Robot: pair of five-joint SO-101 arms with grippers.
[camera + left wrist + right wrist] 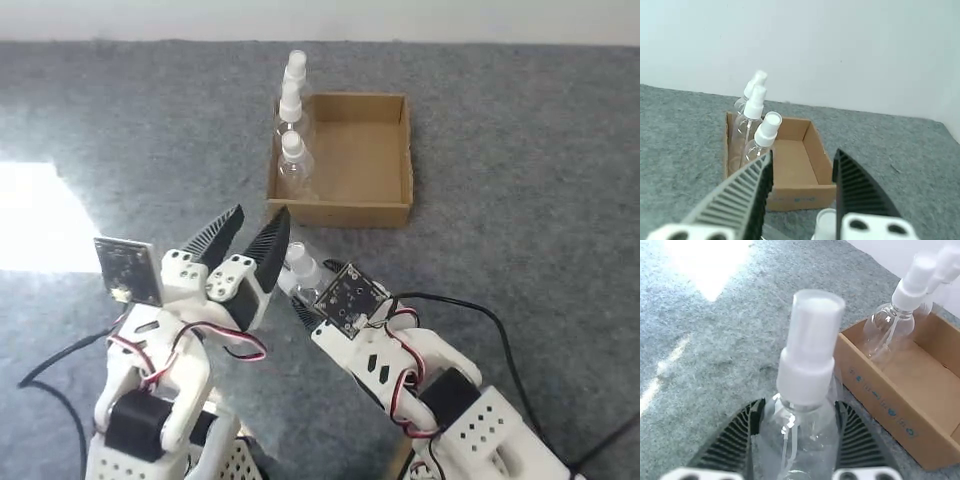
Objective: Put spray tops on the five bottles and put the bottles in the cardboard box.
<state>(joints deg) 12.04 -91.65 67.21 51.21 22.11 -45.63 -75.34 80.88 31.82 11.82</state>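
Note:
A clear bottle (800, 425) with a white spray top (807, 350) stands upright between the fingers of my right gripper (796, 432), which is shut on its body; from above the bottle (302, 270) sits just in front of the cardboard box (345, 215). My left gripper (248, 232) is open, raised beside that bottle's spray top, its black fingers (852, 185) pointing toward the box (790, 192). Three capped bottles (294, 120) stand in a row along the box's left side, the nearest capped bottle (762, 137) closest to me.
The box's right half (370, 160) holds nothing. Grey felt (520, 180) covers the table, with a bright sunlit patch (35, 215) at the left. Cables (470, 310) trail beside the right arm.

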